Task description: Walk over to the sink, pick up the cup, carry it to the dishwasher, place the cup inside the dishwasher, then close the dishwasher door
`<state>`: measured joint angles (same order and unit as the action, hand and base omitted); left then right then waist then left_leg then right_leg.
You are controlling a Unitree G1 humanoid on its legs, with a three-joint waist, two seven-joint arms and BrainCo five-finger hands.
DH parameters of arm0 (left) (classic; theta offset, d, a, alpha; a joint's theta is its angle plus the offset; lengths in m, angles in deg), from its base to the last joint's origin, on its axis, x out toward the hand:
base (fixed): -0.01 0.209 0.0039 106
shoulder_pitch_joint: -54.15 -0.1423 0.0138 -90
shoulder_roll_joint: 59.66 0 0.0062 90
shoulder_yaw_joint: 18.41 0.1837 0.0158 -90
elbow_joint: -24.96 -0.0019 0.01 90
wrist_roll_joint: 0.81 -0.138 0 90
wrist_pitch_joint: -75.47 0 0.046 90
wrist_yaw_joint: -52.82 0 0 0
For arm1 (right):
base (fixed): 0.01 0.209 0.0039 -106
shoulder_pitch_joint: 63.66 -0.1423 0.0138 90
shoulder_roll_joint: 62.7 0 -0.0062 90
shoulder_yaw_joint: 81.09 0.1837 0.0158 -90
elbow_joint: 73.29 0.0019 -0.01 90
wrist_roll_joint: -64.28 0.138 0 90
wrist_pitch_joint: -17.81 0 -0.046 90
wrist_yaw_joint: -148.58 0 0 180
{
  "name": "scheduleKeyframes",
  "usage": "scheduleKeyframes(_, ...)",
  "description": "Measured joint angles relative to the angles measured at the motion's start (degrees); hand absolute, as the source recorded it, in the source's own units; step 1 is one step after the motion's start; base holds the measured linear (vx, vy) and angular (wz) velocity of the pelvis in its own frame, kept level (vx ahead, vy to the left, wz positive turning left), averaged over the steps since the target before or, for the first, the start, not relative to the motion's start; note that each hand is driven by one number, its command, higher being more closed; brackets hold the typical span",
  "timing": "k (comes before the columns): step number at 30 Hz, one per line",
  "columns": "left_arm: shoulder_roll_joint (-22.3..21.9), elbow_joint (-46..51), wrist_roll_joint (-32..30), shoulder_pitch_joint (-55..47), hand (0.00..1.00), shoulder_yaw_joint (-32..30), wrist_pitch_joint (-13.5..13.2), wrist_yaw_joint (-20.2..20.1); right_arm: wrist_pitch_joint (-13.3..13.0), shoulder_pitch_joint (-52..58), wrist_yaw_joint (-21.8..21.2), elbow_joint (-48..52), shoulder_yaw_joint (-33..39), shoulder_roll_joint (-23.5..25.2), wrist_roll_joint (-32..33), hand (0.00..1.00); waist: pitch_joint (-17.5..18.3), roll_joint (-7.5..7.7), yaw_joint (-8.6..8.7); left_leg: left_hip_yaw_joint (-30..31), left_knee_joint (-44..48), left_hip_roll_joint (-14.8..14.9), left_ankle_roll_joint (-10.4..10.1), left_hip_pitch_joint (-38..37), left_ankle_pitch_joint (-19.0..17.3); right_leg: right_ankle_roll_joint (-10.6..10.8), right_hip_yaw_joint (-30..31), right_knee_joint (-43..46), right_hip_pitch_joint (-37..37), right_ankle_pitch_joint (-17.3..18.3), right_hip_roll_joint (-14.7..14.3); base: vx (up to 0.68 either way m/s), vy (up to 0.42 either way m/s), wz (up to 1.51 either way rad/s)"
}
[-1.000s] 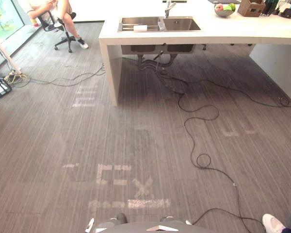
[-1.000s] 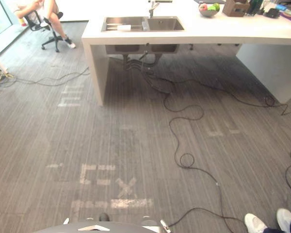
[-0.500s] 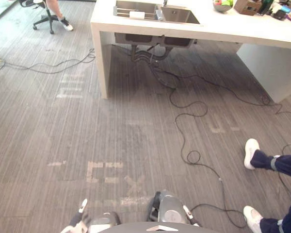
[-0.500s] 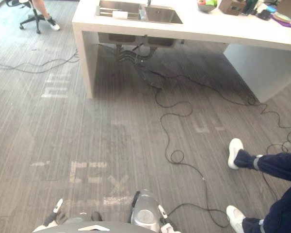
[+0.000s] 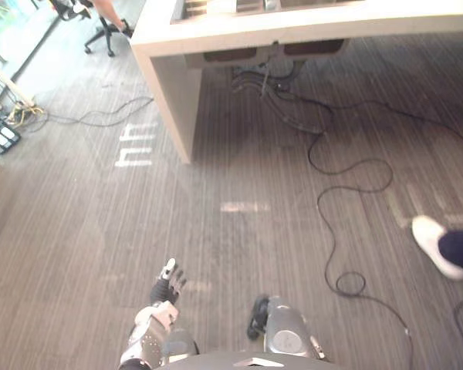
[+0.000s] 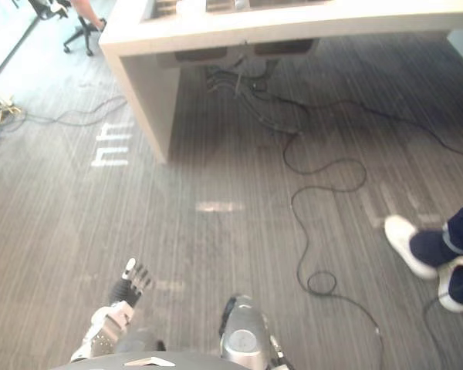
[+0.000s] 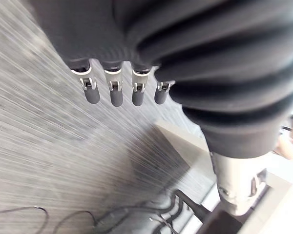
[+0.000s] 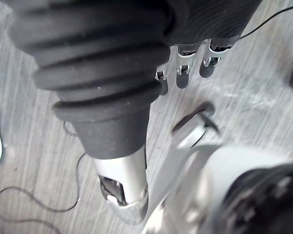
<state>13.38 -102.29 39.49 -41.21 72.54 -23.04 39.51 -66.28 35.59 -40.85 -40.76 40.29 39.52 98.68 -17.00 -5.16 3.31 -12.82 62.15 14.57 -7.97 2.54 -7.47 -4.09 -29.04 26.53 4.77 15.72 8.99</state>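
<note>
The white counter [image 5: 309,23] that holds the sink runs along the top of the head views, and the sink's metal rim [image 5: 216,6] just shows at the upper edge. My left hand [image 5: 167,284] hangs low over the grey floor, well short of the counter, fingers straight and holding nothing. In the left wrist view its fingers [image 7: 116,93] point down at the floor with the counter beyond. The right wrist view has my right hand's fingers [image 8: 182,78] hanging relaxed and empty over the floor.
The counter's end panel [image 5: 177,100] stands ahead to the left. Black cables [image 5: 347,173] snake from under the sink across the floor. A person's white shoe [image 5: 436,247] is at the right. Another person sits on an office chair [image 5: 106,31] at the far left.
The camera has moved closer to the counter, so the sink now sits at the top edge. My left hand has swung forward into view. The person's foot at the right has shifted.
</note>
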Motion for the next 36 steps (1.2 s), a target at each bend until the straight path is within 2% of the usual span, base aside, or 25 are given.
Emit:
scheduleKeyframes(3, 1.3, 10.3, 0.2, -0.4, 0.0, 2.5, -0.1, 0.5, -1.3, -2.4, 0.1, 0.6, -1.8, -2.6, 0.9, 0.0, 0.0, 0.06, -0.7, -2.4, -0.4, -0.9, 2.6, 7.6, -2.3, 0.2, -0.3, -4.8, -6.1, 0.1, -1.2, 0.39, -0.135, -0.04)
scheduleKeyframes(5, 2.6, 19.0, 0.1, -0.3, 0.0, 4.7, 0.0, 0.7, -1.2, -3.5, 0.0, 3.1, -3.6, -3.9, 2.9, 0.0, -0.3, 0.7, -2.51, -6.5, -13.9, -2.7, 4.4, 10.2, -3.6, 0.2, 0.4, -7.3, -9.6, 0.1, -0.8, 0.37, -0.064, -0.31)
scheduleKeyframes(7, 2.7, 25.5, 0.2, 0.1, 0.0, 5.7, -0.1, 1.4, -1.3, -4.4, 0.0, 5.0, -5.5, -5.2, 4.1, 0.0, -0.8, 1.79, -3.27, -8.2, -31.6, -6.6, 4.0, 10.7, -1.5, 0.3, 1.5, -8.1, -12.1, 0.3, 0.9, 0.4, -0.007, -0.36)
scheduleKeyframes(9, 2.9, 30.7, 0.2, 0.5, 0.0, 5.9, -0.1, 2.9, -2.0, -5.0, 0.1, 4.8, -6.3, -6.6, 4.1, 0.0, -1.3, 2.48, -3.63, -12.0, -45.7, -8.4, 2.0, 11.9, 5.7, 2.3, 3.0, -7.9, -15.9, 1.4, 2.6, 0.47, 0.076, -0.36)
scheduleKeyframes(12, 3.2, 30.9, 0.2, 1.2, 0.0, 5.8, -0.2, 3.4, -2.0, -3.0, 1.0, 3.6, -5.4, -7.0, 4.9, 0.0, -1.1, 2.06, -3.45, -12.7, -47.3, -9.7, 3.1, 11.2, 9.9, 6.8, 4.3, -6.9, -22.1, 5.0, 2.9, 0.46, 0.206, -0.28)
scheduleKeyframes(13, 3.3, 31.3, 0.2, 1.1, 0.0, 5.5, -0.5, 3.4, -1.9, -1.9, 2.2, 2.5, -5.4, -7.5, 6.3, 0.0, -0.3, 0.69, -4.38, -10.3, -47.2, -9.7, 3.6, 10.3, 9.3, 7.6, 6.6, -6.1, -23.9, 8.0, 2.2, 0.58, 0.427, -0.87)
scheduleKeyframes(14, 3.9, 31.5, 0.2, 2.0, 0.0, 4.6, -0.9, 4.3, -1.6, -1.8, 3.6, 1.4, -5.2, -7.4, 6.9, 0.0, 0.1, 0.26, -5.55, -6.8, -43.0, -10.2, 7.1, 11.2, 11.1, 9.9, 9.5, -5.6, -25.5, 12.7, 1.8, 0.47, 0.381, -0.85)
scheduleKeyframes(15, 4.3, 31.0, 0.2, 2.6, 0.0, 3.9, -0.8, 5.1, -1.4, -1.9, 4.1, 0.3, -5.1, -6.7, 6.8, 0.0, 0.1, 1.08, -5.27, -6.4, -38.9, -10.4, 9.0, 12.3, 8.7, 8.7, 9.8, -5.1, -26.2, 13.5, 2.4, 0.46, 0.338, -0.42)
scheduleKeyframes(16, 5.2, 31.6, 0.2, 3.0, 0.0, 3.3, -0.9, 6.9, -0.3, -0.9, 4.9, -2.1, -3.0, -4.8, 6.4, 0.0, 1.9, 4.4, -5.0, -7.2, -33.8, -12.0, 8.9, 14.5, 4.2, 7.5, 9.8, -5.3, -26.5, 14.8, 4.9, 0.5, 0.264, 0.07)
scheduleKeyframes(17, 5.2, 32.4, 0.2, 3.8, 0.0, 3.0, -1.2, 8.3, 0.4, -0.5, 5.2, -5.2, -0.3, -3.9, 5.2, 0.0, 2.7, 5.57, -5.08, -7.6, -31.1, -13.2, 11.3, 15.7, 1.3, 8.7, 10.6, 1.2, -23.7, 13.1, 7.3, 0.51, 0.26, 0.15)
scheduleKeyframes(19, 5.2, 34.3, 0.2, 4.6, 0.0, 1.7, -1.4, 9.7, 0.4, -0.5, 5.2, -7.7, 2.0, -3.4, 2.8, 0.0, 2.7, 5.68, -4.8, -8.0, -29.1, -14.6, 13.5, 15.8, -1.6, 11.8, 13.4, 14.2, -17.7, 8.3, 10.9, 0.48, 0.259, 0.12)
scheduleKeyframes(20, 5.7, 37.8, 0.1, 5.5, 0.0, -0.3, -1.8, 10.9, -0.4, -0.1, 5.0, -9.3, 4.1, -3.1, 0.7, 0.0, 2.7, 5.68, -4.42, -8.6, -28.3, -16.0, 14.0, 14.8, -4.6, 14.4, 15.0, 26.1, -11.9, 0.5, 15.0, 0.53, 0.287, -0.04)
scheduleKeyframes(22, 7.3, 40.7, 0.0, 6.9, 0.0, -2.7, -3.5, 14.1, -2.1, -1.5, 4.7, -9.3, 6.0, -2.7, -1.9, 0.0, 2.1, 4.87, -4.08, -9.9, -28.7, -16.2, 13.8, 11.1, -7.6, 10.1, 14.3, 41.2, -4.2, 0.0, 19.2, 0.46, 0.194, -0.42)
scheduleKeyframes(23, 8.0, 41.2, 0.0, 7.1, 0.0, -4.0, -4.7, 16.2, -3.4, -1.9, 4.5, -8.9, 7.1, -2.7, -2.2, 0.0, 1.8, 3.54, -3.43, -10.0, -31.5, -16.2, 13.5, 6.4, -8.4, 6.3, 10.4, 44.5, -2.3, 1.3, 20.2, 0.32, 0.118, -0.5)
scheduleKeyframes(25, 8.3, 41.2, 0.0, 7.1, 0.0, -5.1, -6.6, 17.9, -4.5, -1.8, 4.3, -8.6, 7.1, -3.1, -2.2, 0.0, 2.3, 2.29, -2.86, -10.1, -37.4, -16.1, 12.6, 0.8, -7.7, 3.4, 5.1, 41.1, 0.6, 3.5, 19.6, 0.36, 0.137, -0.38)
scheduleKeyframes(26, 8.6, 41.2, 0.0, 7.8, 0.0, -5.3, -8.5, 18.8, -5.0, -1.8, 3.5, -8.5, 7.0, -3.3, -2.7, 0.0, 3.4, 0.41, -2.55, -10.2, -41.9, -15.7, 12.4, -2.3, -6.1, 4.0, 2.6, 33.3, 4.0, 4.6, 17.6, 0.47, 0.138, -0.2)
scheduleKeyframes(28, 9.8, 41.1, -0.1, 10.4, 0.0, -5.3, -10.8, 19.1, -5.0, -1.7, 2.4, -8.5, 7.0, -3.2, -2.9, 0.0, 3.9, -0.44, -1.93, -9.7, -45.1, -14.7, 11.9, -4.6, -4.9, 6.4, 1.8, 15.2, 7.8, 2.9, 14.3, 0.37, 0.038, 0.14)
scheduleKeyframes(29, 10.8, 40.9, -0.1, 11.7, 0.0, -5.2, -11.6, 19.1, -4.8, -1.6, 2.2, -8.7, 7.1, -3.2, -2.9, 0.0, 3.7, -0.2, -1.63, -8.8, -45.4, -14.3, 11.4, -5.3, -5.0, 7.6, 2.6, 6.0, 8.7, -0.5, 13.0, 0.44, -0.119, 0.57)
scheduleKeyframes(30, 12.7, 39.8, -0.8, 12.9, 0.0, -5.0, -12.4, 19.1, -4.4, -1.3, 2.1, -8.8, 7.2, -3.1, -2.9, 0.0, 3.3, 0.86, -1.27, -6.7, -45.5, -13.3, 9.7, -7.1, -5.7, 7.8, 3.6, -5.3, 9.0, -8.7, 11.6, 0.46, -0.165, 0.59)
scheduleKeyframes(31, 13.5, 39.2, -1.0, 12.9, 0.0, -4.9, -12.6, 19.1, -4.3, -1.3, 2.1, -8.8, 7.3, -3.0, -2.9, 0.0, 3.3, 1.48, -1.38, -5.9, -45.4, -13.0, 8.6, -8.2, -6.0, 7.3, 3.6, -8.1, 8.9, -12.4, 11.4, 0.5, -0.256, 0.58)
scheduleKeyframes(32, 15.0, 38.6, -0.9, 12.5, 0.0, -5.1, -12.7, 18.6, -4.3, -0.3, 1.9, -8.8, 7.3, -2.5, -3.4, 0.0, 3.6, 3.65, -1.53, -4.3, -45.4, -12.8, 6.6, -10.0, -7.1, 5.6, 3.2, -10.9, 8.6, -22.5, 11.2, 0.41, -0.317, 0.5)
scheduleKeyframes(33, 15.9, 38.3, -0.1, 12.1, 0.0, -5.6, -12.8, 17.2, -4.3, 0.3, 1.8, -9.4, 7.7, -1.4, -3.5, 0.0, 4.0, 6.25, -1.76, -2.5, -45.1, -12.9, 4.3, -11.3, -8.6, 3.7, 2.6, -8.9, 7.4, -26.1, 11.7, 0.4, -0.351, 0.38)
scheduleKeyframes(34, 15.4, 38.2, 0.5, 11.7, 0.0, -5.8, -12.8, 16.6, -4.4, 0.1, 1.8, -9.8, 8.2, -1.5, -3.9, 0.0, 4.3, 5.83, -2.28, -2.0, -44.7, -11.7, 3.6, -11.6, -9.1, 4.9, 2.7, -8.5, 7.1, -24.2, 10.7, 0.33, -0.353, 0.27)
scheduleKeyframes(35, 14.4, 38.2, 0.9, 11.5, 0.0, -5.4, -12.7, 15.5, -4.5, -0.9, 1.5, -9.8, 8.3, -2.6, -4.6, 0.0, 4.4, 3.72, -2.51, 0.2, -43.9, -8.9, 2.6, -10.9, -10.4, 5.0, 2.9, -7.8, 7.0, -22.5, 8.5, 0.24, -0.23, 0.12)
scheduleKeyframes(36, 14.0, 38.1, 0.8, 11.6, 0.0, -5.2, -12.7, 14.9, -4.4, -1.4, 1.1, -9.8, 8.4, -3.0, -4.6, 0.0, 4.3, 3.19, -2.35, 1.4, -43.9, -8.3, 2.6, -10.5, -10.8, 5.4, 3.1, -7.4, 7.0, -21.3, 7.9, 0.23, -0.241, 0.25)
